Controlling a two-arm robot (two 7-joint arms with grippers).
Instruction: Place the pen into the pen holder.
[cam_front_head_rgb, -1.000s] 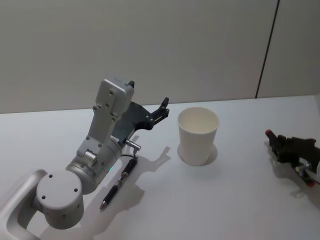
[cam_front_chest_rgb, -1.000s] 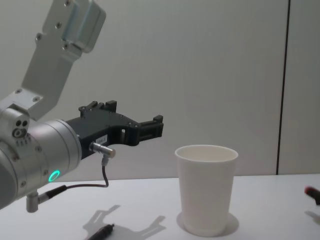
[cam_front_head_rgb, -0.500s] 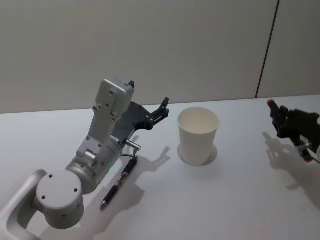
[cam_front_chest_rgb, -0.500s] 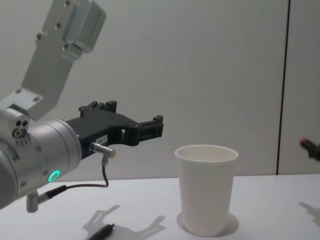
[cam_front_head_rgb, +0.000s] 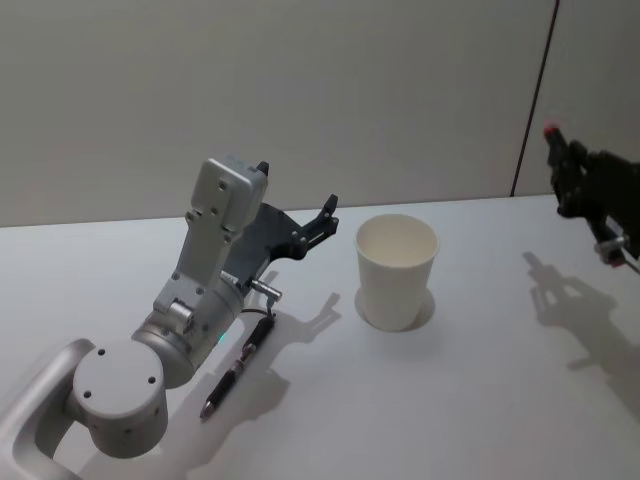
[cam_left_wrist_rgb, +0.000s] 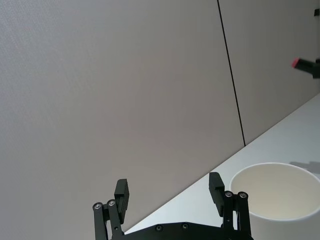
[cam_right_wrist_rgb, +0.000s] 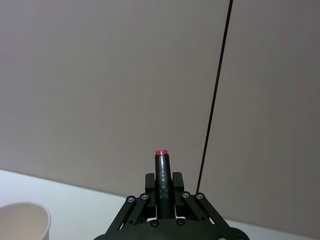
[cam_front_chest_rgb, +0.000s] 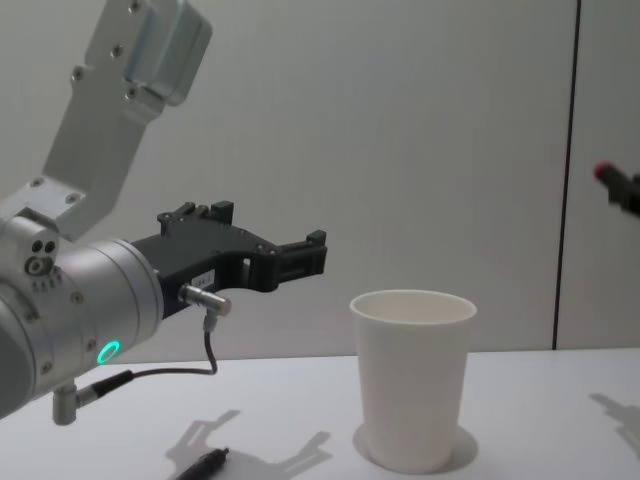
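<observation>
The pen holder, a white paper cup (cam_front_head_rgb: 396, 270), stands upright mid-table, also seen in the chest view (cam_front_chest_rgb: 412, 380). My right gripper (cam_front_head_rgb: 578, 172) hangs high at the far right, well above the table and to the right of the cup. It is shut on a dark pen (cam_right_wrist_rgb: 161, 172) whose red end (cam_front_head_rgb: 550, 131) sticks out past the fingers. My left gripper (cam_front_head_rgb: 296, 186) is open and holds nothing, hovering left of the cup (cam_left_wrist_rgb: 280, 200). A second dark pen (cam_front_head_rgb: 237, 368) lies on the table under the left arm.
The white table (cam_front_head_rgb: 450, 400) runs back to a plain wall with a dark vertical seam (cam_front_head_rgb: 533, 95). The left arm's grey body (cam_front_head_rgb: 190, 300) takes up the near left side.
My right gripper has risen with the pen from near the table surface to well above it. The left arm, the cup and the lying pen have not moved.
</observation>
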